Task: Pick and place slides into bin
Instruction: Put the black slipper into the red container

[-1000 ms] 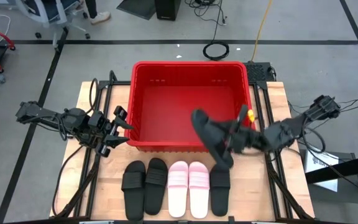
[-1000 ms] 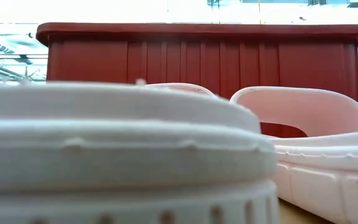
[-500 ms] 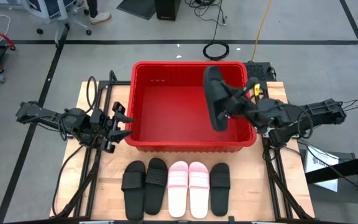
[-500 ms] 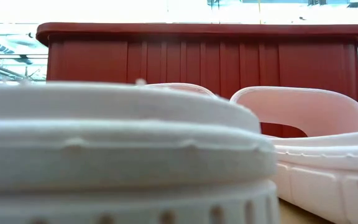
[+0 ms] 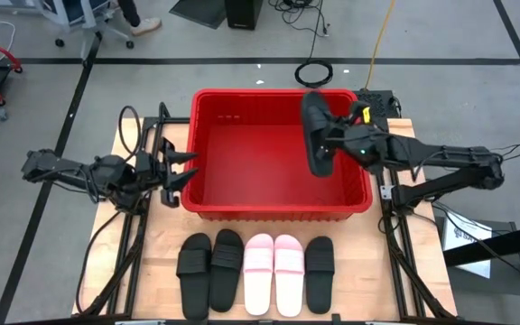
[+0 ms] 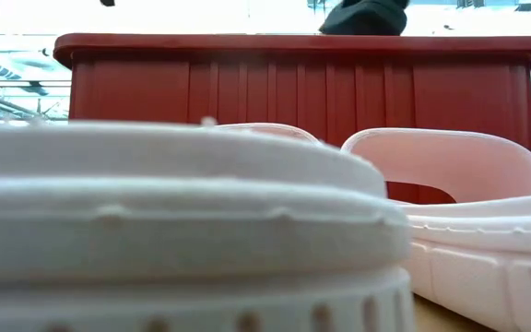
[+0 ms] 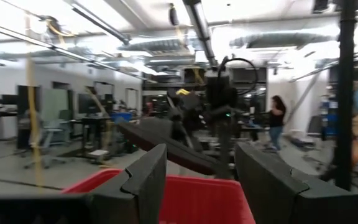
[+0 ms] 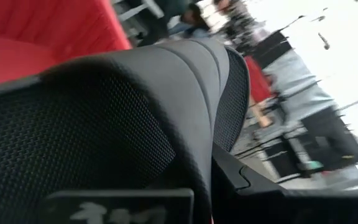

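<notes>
Slides are the job, and one black slide (image 5: 315, 133) now hangs in the right gripper (image 5: 339, 137), clamped by its fingers, above the back right part of the red bin (image 5: 208, 194). A second ago that same sandal was already lifted, hanging over the bin's front right corner; half a second ago it had swung up over the right side of the bin, and now it has drifted slightly farther toward the back wall, tilted on edge with its length running front to back. In the low view its dark shape has come into sight above the bin's rim (image 6: 293, 41), where nothing showed before. The bin itself looks empty inside. Five slides lie in a row on the table in front of the bin: two black ones (image 5: 210, 267), the two pink ones (image 5: 273, 262), and one more black one (image 5: 320, 267) on the right. The left gripper (image 5: 177, 169) waits at the bin's left wall with its fingers spread and nothing between them, having crept a little toward the back. By my reading, the carry is nearly done and the release into the bin is what remains for this first sandal.
</notes>
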Action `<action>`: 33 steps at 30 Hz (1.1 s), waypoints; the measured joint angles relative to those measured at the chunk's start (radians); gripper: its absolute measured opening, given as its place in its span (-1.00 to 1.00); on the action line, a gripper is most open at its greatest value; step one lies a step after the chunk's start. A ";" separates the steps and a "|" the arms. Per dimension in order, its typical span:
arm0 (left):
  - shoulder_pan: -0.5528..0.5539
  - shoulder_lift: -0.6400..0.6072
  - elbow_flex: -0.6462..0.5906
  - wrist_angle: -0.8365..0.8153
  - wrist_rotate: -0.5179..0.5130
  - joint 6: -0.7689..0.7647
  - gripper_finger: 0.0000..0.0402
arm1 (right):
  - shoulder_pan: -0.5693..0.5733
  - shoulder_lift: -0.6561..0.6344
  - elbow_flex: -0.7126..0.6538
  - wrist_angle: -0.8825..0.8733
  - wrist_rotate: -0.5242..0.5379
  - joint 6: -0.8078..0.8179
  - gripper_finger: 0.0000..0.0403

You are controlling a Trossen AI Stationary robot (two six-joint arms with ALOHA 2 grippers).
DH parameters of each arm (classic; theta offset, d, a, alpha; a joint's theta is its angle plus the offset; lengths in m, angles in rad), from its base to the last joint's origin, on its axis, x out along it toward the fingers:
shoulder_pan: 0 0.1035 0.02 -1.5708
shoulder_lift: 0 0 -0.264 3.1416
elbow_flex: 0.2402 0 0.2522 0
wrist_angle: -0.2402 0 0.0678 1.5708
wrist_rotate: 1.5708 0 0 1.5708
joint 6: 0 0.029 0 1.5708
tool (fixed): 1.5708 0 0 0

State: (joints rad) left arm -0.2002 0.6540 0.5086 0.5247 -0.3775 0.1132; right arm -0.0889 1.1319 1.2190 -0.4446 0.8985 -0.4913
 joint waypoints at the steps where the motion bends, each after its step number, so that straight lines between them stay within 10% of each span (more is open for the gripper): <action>1: 0.017 0.000 0.000 -0.001 0.000 -0.002 -0.01 | -0.019 0.004 0.000 -0.018 -0.025 0.020 -0.98; 33: 0.635 0.009 0.045 -0.128 0.467 -0.161 -0.01 | -0.466 0.152 -0.450 0.238 -0.291 -0.056 -0.98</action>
State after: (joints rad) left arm 0.4353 0.6631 0.5535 0.3967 0.0891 -0.0479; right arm -0.5552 1.2843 0.7692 -0.2069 0.6073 -0.5471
